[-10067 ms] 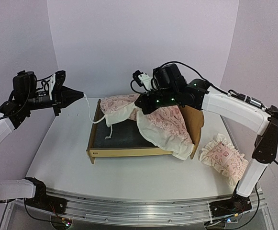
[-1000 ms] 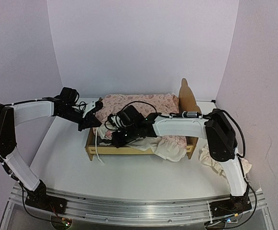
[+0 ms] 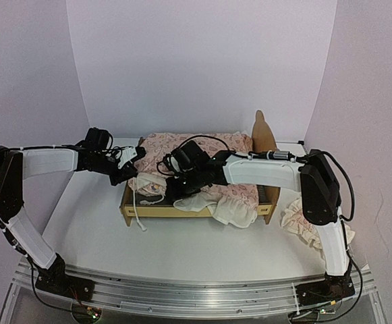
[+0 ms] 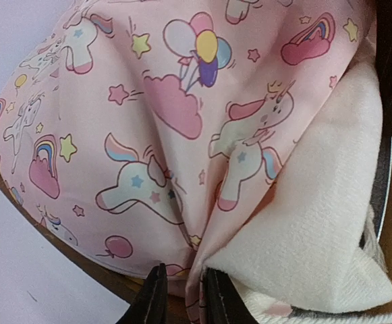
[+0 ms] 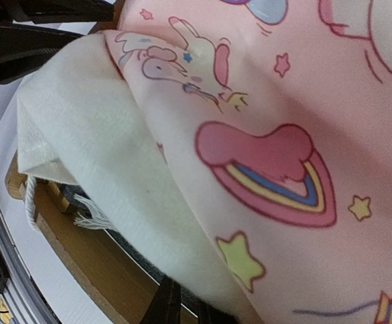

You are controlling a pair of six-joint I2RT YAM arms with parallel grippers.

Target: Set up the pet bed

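Observation:
The pet bed [image 3: 156, 211] stands mid-table, its pale-wood headboard [image 3: 264, 137] at the right. A pink unicorn-print quilt [image 3: 209, 143] with a white fleece underside lies bunched over it. My left gripper [image 3: 136, 162] is at the bed's left end, shut on a fold of the quilt's edge [image 4: 199, 290] in the left wrist view. My right gripper [image 3: 175, 187] is over the bed's front left, shut on the quilt's edge [image 5: 202, 283], with the wood rail [image 5: 81, 250] and dark base [image 5: 125, 243] below it. The quilt hides most of the base.
A ruffled pink pillow [image 3: 302, 221] lies on the table right of the bed, beside the right arm's upright link. A white cord [image 3: 136, 214] hangs from the quilt over the bed's front left corner onto the table. Walls close in on three sides.
Since a second ago my right gripper has lifted and drawn back right with the quilt edge, turning more white underside up. My left gripper has come down. Ten seconds ago the right held the quilt high, the left only its white cord.

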